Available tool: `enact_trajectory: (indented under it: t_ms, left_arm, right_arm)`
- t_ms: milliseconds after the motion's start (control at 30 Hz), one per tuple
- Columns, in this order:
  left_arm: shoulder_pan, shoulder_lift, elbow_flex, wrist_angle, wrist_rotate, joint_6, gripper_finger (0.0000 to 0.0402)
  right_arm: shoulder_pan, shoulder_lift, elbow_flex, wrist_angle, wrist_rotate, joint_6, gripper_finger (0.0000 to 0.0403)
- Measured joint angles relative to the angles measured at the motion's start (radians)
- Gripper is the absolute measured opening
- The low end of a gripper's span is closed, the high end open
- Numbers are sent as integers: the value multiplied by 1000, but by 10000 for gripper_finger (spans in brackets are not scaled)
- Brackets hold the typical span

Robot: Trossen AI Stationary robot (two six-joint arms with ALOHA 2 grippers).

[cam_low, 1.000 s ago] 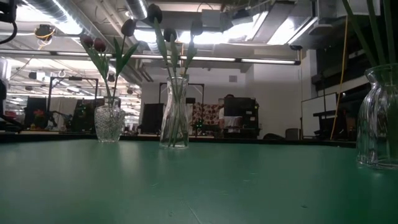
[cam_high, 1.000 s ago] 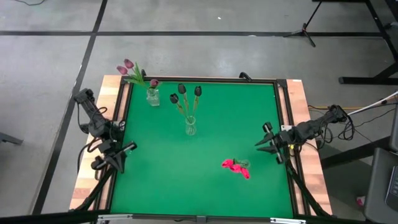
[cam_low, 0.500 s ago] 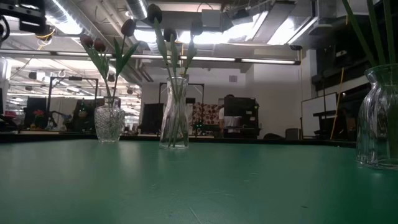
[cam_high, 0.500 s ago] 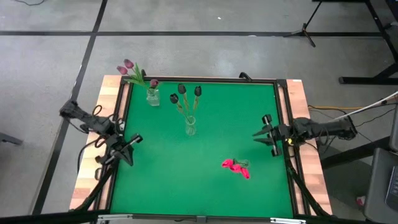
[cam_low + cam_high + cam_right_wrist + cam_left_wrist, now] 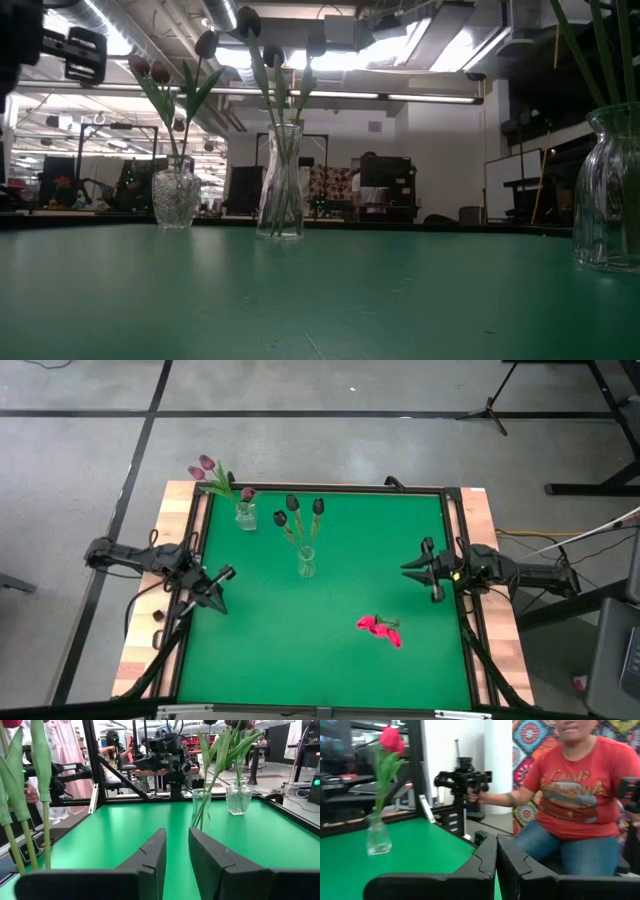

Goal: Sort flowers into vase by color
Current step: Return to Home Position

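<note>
Three glass vases stand on the green table (image 5: 330, 660). The far-left one (image 5: 245, 516) holds mauve tulips (image 5: 205, 466). The middle one (image 5: 306, 564) holds dark maroon tulips (image 5: 292, 507). Pink-red tulips (image 5: 380, 628) stand in the near-right one (image 5: 378, 838). My left gripper (image 5: 224, 576) hovers shut over the table's left side, pointing level toward the near-right corner. Over the right side hovers my right gripper (image 5: 408, 568), pointing level toward the centre. Its fingers (image 5: 150, 852) stand slightly open with nothing between them.
A raised black frame (image 5: 180, 540) borders the table. Beyond the right edge, in the left wrist view, sits a person in a red shirt (image 5: 575, 790). Bare green surface lies between the two grippers and along the near edge.
Both arms have swung toward the table's far edge. Before, the grippers slanted toward the near edge; now the right one points level across the table and the left one slants less. Neither gripper has opened or shut. The vases and tulips have not moved.
</note>
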State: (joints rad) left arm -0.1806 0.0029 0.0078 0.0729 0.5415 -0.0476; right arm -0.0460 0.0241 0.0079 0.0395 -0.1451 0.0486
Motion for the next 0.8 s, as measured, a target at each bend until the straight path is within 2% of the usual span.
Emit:
enact_trajectory:
  t_ms: [333,400,533,733,800]
  left_arm:
    - [80,1,0,-3,7,-30,0]
    - [97,1,0,-3,-21,-25,0]
    - [121,1,0,-12,-172,-25,0]
    - [124,2,1,-62,-513,-53,0]
    - [124,3,1,-66,-561,-55,0]
  right_arm:
    - [0,1,0,0,-5,2,83]
    - [0,1,0,0,-5,-7,83]
    - [0,1,0,0,-5,-27,83]
    - [0,1,-1,0,-4,-28,83]
    - [0,1,-1,0,-4,-28,83]
